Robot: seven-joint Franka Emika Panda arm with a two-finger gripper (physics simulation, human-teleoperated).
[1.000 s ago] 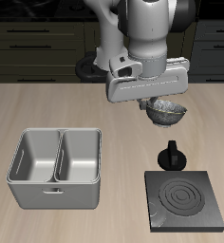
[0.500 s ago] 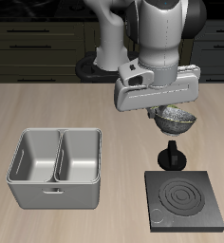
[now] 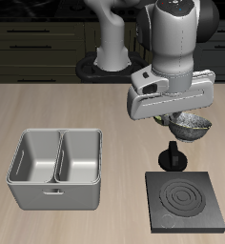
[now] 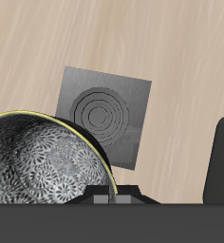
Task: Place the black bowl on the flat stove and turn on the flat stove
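Gripper (image 3: 178, 121) with black bowl (image 3: 189, 123), shifted sideways, nearer above flat stove (image 3: 188, 201)

Light wood table (image 3: 48, 105), three items resting on it.
We see the flat stove (image 3: 188, 201) near the front edge, a black knob-shaped piece (image 3: 173, 157) just behind it, and a grey two-compartment tray (image 3: 57, 168) well apart beside them.

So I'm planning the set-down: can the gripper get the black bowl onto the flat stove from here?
Probably yes: the gripper holds the black bowl above the table, and the flat stove looks bare, with its knob off to one edge.
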